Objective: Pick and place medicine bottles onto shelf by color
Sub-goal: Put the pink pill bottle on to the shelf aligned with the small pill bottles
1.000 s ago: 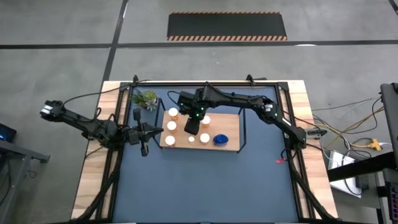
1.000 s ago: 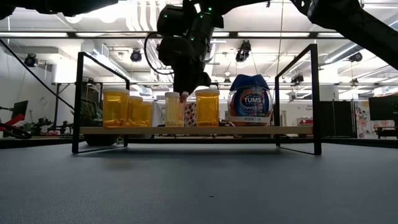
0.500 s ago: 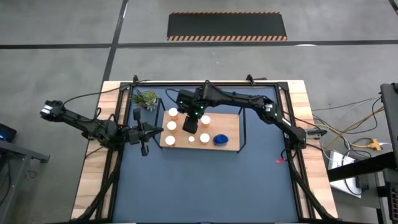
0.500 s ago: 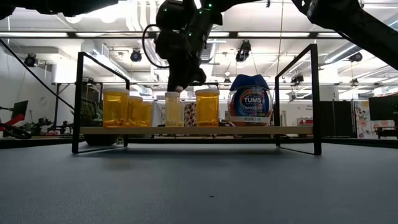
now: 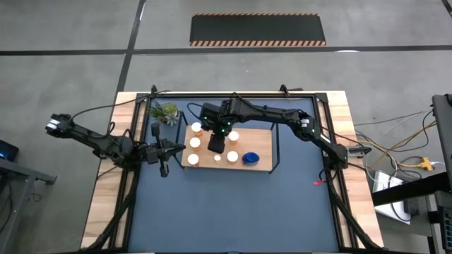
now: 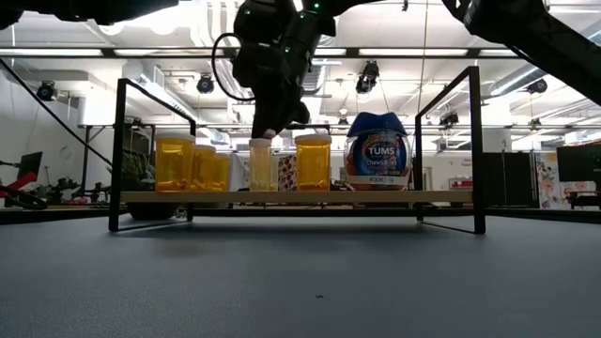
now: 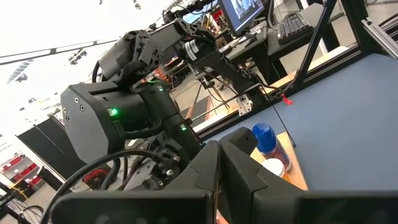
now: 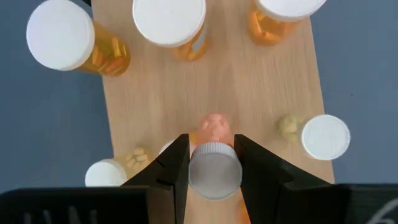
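While the right pincer (image 8: 214, 163) hung above the middle of the shelf (image 5: 263, 164), its two fingers were around a small bottle with a white cap (image 8: 214, 171), not yet gripped and still standing on the wood in the right wrist view. The low view showed that same pincer (image 6: 270, 127) poised just over a narrow pale bottle (image 6: 260, 165) standing on the board; whether the bottle between the fingers was that one or a separate one, I could not tell from that angle.

Most of the sorting looked done. Three orange bottles with white caps (image 8: 168, 25) stood along one end of the shelf in the right wrist view, two tiny white bottles (image 8: 325, 137) sat beside the one between the fingers, and the larger blue bottle (image 5: 251, 158) rested at the shelf's right end in the high view. No bottle was visible on the dark-blue mat (image 5: 233, 204) that covered the tabletop, so by my reckoning only the bottle between the fingers remained to be picked up and set down among its colour fellows.

The left pincer (image 5: 164, 152) waited just off the shelf's left end, its fingers pressed together and empty. A small green plant (image 5: 167, 111) stood near the far left corner of the mat, apart from the shelf.
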Robot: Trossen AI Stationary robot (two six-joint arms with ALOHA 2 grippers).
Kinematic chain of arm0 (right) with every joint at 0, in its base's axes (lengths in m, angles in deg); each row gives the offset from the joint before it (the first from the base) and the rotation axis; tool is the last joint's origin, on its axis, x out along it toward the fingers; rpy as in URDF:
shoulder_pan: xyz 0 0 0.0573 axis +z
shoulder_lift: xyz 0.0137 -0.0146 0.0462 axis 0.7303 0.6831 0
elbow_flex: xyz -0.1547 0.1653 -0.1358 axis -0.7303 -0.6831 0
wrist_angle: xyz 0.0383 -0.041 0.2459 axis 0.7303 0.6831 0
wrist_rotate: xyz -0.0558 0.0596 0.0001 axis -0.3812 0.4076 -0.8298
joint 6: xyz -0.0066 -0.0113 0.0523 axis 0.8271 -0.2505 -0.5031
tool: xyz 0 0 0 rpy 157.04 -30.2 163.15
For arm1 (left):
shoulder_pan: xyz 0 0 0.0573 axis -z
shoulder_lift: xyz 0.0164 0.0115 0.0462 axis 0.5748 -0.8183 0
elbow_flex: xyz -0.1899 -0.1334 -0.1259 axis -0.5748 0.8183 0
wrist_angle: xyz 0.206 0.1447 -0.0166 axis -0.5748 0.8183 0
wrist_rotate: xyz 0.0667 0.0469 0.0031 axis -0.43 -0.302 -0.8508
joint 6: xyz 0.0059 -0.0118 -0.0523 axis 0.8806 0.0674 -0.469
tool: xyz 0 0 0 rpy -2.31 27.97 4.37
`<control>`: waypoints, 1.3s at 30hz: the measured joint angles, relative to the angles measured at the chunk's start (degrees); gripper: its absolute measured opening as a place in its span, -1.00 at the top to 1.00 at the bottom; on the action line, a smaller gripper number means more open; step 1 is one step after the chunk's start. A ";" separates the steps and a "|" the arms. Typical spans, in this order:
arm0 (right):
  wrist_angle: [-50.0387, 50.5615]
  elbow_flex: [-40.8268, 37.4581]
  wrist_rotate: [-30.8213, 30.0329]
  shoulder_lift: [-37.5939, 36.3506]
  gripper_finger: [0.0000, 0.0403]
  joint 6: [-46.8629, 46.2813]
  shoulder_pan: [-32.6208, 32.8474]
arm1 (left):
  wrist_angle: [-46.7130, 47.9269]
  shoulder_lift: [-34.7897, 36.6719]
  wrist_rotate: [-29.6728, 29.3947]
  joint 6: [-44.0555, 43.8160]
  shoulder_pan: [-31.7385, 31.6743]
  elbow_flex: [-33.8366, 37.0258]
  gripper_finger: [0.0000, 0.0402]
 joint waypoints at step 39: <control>-0.65 -0.11 -2.29 0.22 0.49 -2.09 -0.46 | -0.02 -0.07 -0.24 0.02 -0.01 0.00 1.00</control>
